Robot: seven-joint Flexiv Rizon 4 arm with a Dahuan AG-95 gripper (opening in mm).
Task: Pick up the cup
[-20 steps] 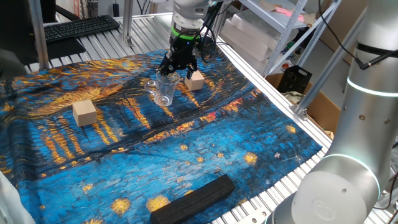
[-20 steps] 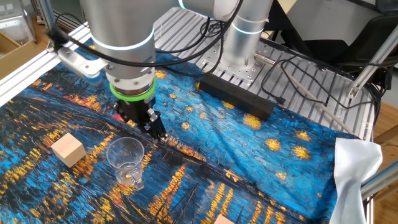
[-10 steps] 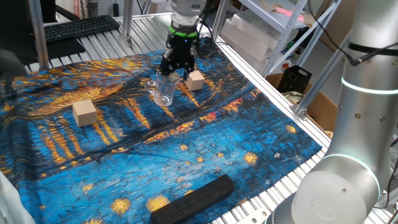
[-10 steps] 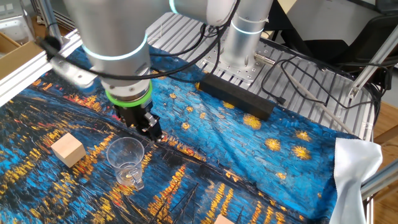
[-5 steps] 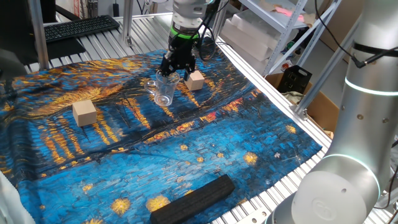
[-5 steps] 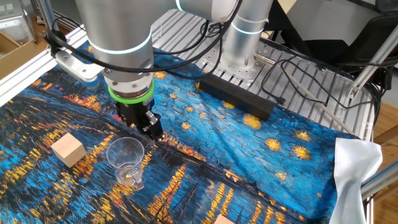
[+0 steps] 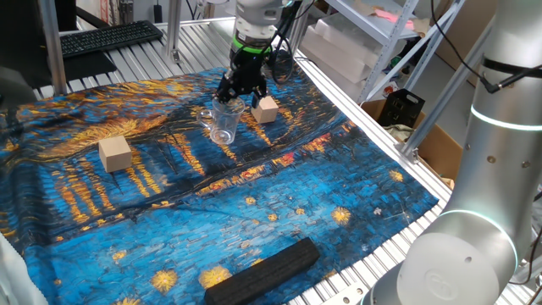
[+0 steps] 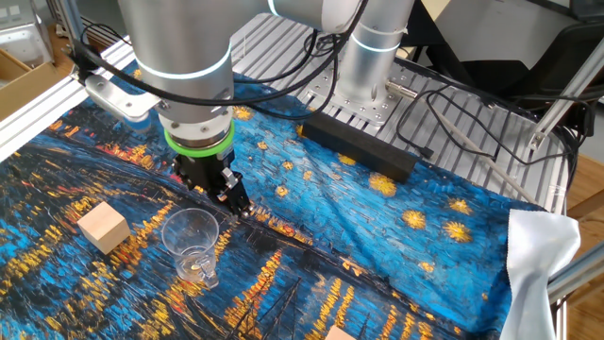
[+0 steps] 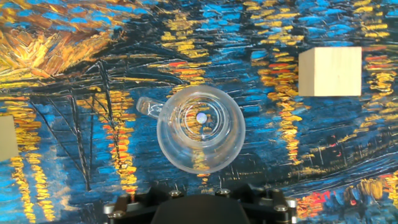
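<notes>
The cup (image 7: 223, 124) stands upright on the painted cloth (image 7: 254, 195) covering the desk, not yet lifted, with the claw (image 8: 226, 194) hovering just above and beside its rim; the hand view looks straight down into the cup's mouth, so I judge the approach is nearly finished while the descent, the grip and the lift remain. Whether the claw is spread or closed I cannot tell, since its fingertips are not clearly shown, but it holds nothing. There is one cup, two cubes, one just right of the cup (image 7: 266, 108) and one well to its left (image 7: 114, 153), and one black block (image 7: 262, 271) at the near edge.
</notes>
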